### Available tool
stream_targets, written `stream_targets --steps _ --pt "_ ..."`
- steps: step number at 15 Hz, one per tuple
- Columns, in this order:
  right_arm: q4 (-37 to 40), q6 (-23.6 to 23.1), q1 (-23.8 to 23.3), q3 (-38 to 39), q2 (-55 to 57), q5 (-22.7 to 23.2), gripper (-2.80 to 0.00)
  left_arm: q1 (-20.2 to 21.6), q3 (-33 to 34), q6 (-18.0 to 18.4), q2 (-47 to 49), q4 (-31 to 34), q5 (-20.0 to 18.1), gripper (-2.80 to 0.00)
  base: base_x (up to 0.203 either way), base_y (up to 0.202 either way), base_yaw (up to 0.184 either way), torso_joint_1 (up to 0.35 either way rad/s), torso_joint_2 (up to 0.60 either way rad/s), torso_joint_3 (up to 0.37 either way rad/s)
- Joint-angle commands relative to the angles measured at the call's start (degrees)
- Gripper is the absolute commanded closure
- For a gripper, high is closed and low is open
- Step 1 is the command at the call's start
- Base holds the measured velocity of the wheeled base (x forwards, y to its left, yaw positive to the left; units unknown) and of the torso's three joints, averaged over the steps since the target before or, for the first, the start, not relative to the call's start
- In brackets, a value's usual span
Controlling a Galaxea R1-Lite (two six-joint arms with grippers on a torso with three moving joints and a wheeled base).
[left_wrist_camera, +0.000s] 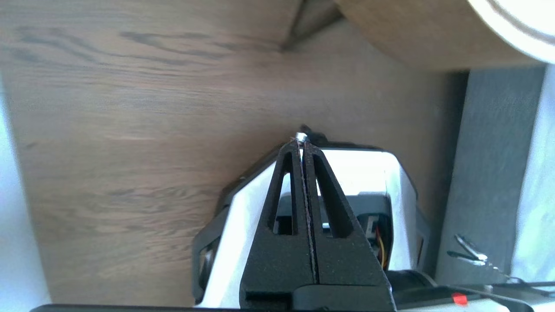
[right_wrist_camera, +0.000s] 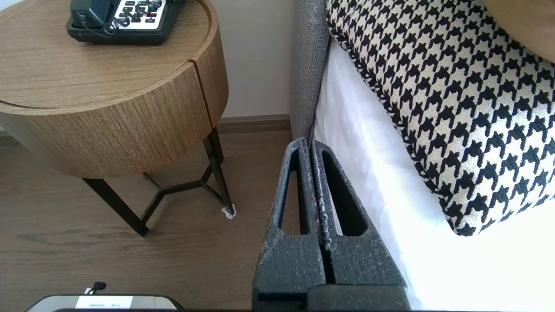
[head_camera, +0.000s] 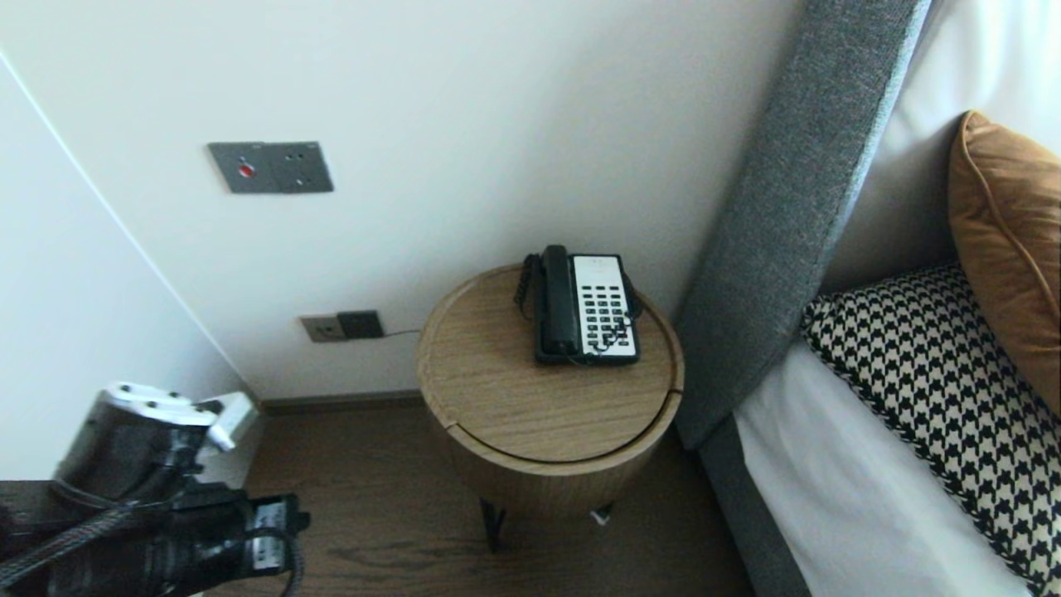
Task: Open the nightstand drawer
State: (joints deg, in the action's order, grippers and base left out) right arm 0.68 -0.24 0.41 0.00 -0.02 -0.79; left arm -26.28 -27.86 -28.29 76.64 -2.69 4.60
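A black-and-white desk telephone (head_camera: 586, 307) with its black handset (head_camera: 557, 300) in the cradle lies on a round wooden side table (head_camera: 514, 398). My left arm (head_camera: 157, 497) is low at the left, well short of the table. Its gripper (left_wrist_camera: 302, 145) is shut and empty, pointing down over the robot's white base (left_wrist_camera: 368, 173) and the wooden floor (left_wrist_camera: 130, 130). My right gripper (right_wrist_camera: 310, 145) is shut and empty too, parked low beside the bed's white sheet (right_wrist_camera: 368, 173). From there the telephone (right_wrist_camera: 123, 17) and the table (right_wrist_camera: 108, 99) show up ahead.
A bed (head_camera: 845, 489) with a grey headboard (head_camera: 796, 207) stands right of the table, with a houndstooth pillow (head_camera: 937, 365) and an orange cushion (head_camera: 1007, 240) on it. The wall behind carries a switch panel (head_camera: 270, 167) and sockets (head_camera: 341, 326). The table has thin black legs (right_wrist_camera: 217, 173).
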Motion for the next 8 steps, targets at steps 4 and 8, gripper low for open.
stream_targets --steps 4,8 --pt "0.0 0.0 0.0 0.0 -0.1 0.0 0.0 17.2 -0.1 12.8 -29.4 16.3 -3.7 0.0 0.0 0.0 0.0 0.0 0.0 0.0" --pt "0.0 0.0 0.0 0.0 -0.1 0.0 0.0 19.3 4.4 24.8 -42.5 17.3 7.2 0.0 0.0 0.0 0.0 0.0 0.0 0.0"
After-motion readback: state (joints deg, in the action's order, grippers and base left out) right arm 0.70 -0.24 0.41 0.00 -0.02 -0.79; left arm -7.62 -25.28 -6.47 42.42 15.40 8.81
